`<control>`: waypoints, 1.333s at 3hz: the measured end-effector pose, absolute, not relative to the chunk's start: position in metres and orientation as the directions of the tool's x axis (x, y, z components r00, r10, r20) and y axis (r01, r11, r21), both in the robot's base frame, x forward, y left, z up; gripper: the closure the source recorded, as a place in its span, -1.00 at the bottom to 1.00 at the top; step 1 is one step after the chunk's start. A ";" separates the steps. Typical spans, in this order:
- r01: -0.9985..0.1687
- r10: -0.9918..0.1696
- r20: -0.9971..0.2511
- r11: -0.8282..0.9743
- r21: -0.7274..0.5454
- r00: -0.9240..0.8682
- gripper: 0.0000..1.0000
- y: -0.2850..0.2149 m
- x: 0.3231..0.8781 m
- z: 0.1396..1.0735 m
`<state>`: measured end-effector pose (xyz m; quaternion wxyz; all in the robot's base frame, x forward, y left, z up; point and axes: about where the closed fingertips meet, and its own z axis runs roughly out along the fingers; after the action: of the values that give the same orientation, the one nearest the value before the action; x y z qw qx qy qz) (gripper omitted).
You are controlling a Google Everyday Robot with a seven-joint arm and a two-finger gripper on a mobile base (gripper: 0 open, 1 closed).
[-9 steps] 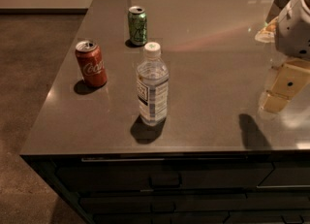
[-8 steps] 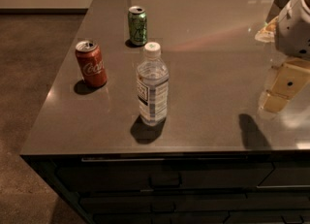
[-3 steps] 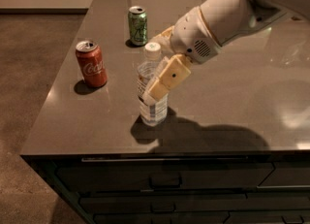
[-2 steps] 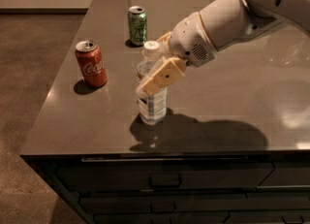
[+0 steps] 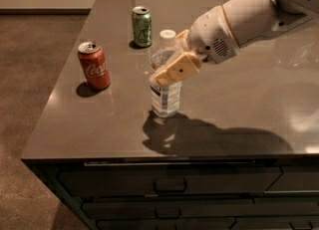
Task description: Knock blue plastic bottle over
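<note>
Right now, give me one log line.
hand: at bottle upper half | bottle: upright, not down | red can, green can: standing apart

blue plastic bottle [image 5: 165, 98] upright, gripper [image 5: 172, 70] at shoulder

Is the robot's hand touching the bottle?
Yes. In the camera view the gripper covers the upper half of the upright bottle, with no gap showing, and the bottle has shifted from where it stood.
</note>
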<state>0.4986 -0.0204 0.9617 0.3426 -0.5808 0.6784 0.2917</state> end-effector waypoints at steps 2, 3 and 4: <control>-0.971 -0.736 -0.667 0.225 -0.083 -0.113 1.00 -0.049 0.524 0.995; -0.967 -0.842 -0.527 0.215 -0.139 -0.111 1.00 -0.052 0.547 0.995; -0.965 -0.912 -0.396 0.188 -0.186 -0.101 1.00 -0.048 0.566 0.985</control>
<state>0.5662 -0.0480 0.9850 0.2164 -0.6344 0.7396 0.0602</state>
